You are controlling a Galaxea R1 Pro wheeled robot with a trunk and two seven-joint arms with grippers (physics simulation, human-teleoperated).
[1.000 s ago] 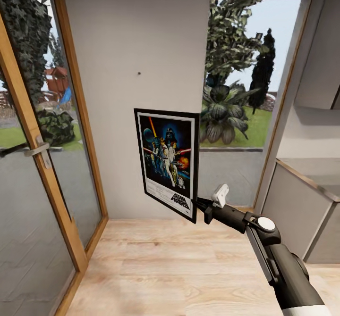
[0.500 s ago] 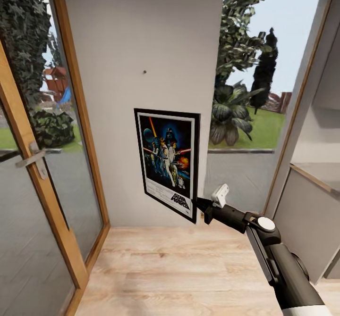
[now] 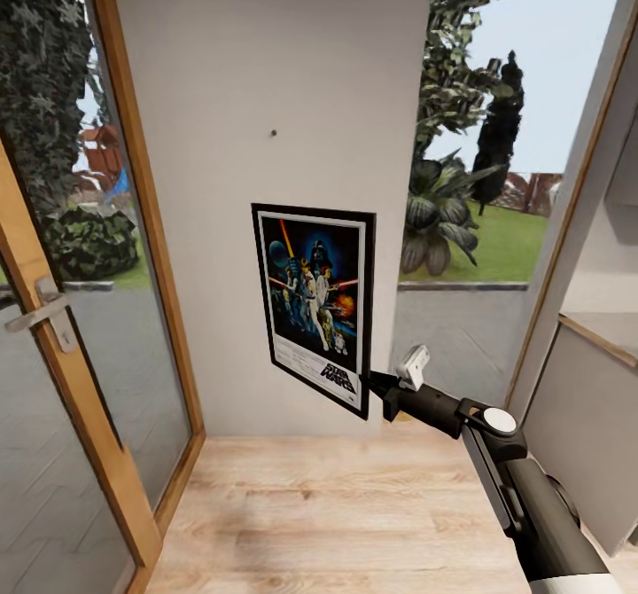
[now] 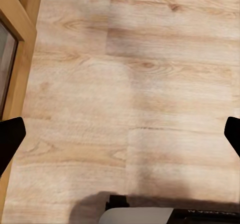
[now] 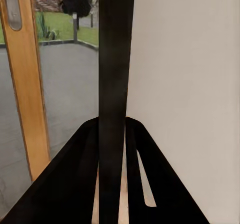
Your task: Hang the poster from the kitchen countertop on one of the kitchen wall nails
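Observation:
The black-framed Star Wars poster (image 3: 315, 306) hangs upright in the air in front of a narrow white wall (image 3: 266, 62), held at its lower right corner by my right gripper (image 3: 376, 387), which is shut on it. A small dark wall nail (image 3: 273, 133) sits on that wall, well above the poster's top edge. In the right wrist view the poster's black frame edge (image 5: 116, 83) runs straight up between the dark fingers (image 5: 75, 184), with the white wall beside it. My left gripper (image 4: 120, 139) is open over the wooden floor, its two dark fingertips (image 4: 10, 139) far apart.
A wood-framed glass door with a metal handle (image 3: 40, 306) stands at the left. A large window (image 3: 496, 177) onto a garden is right of the wall. A grey cabinet (image 3: 585, 434) with its worktop corner sits at the right edge. Light wooden floor (image 3: 337, 514) lies below.
The camera has moved closer to the wall and shifted, so the door, window and cabinet have slid outward in the picture. The poster and right arm keep the same place in view.

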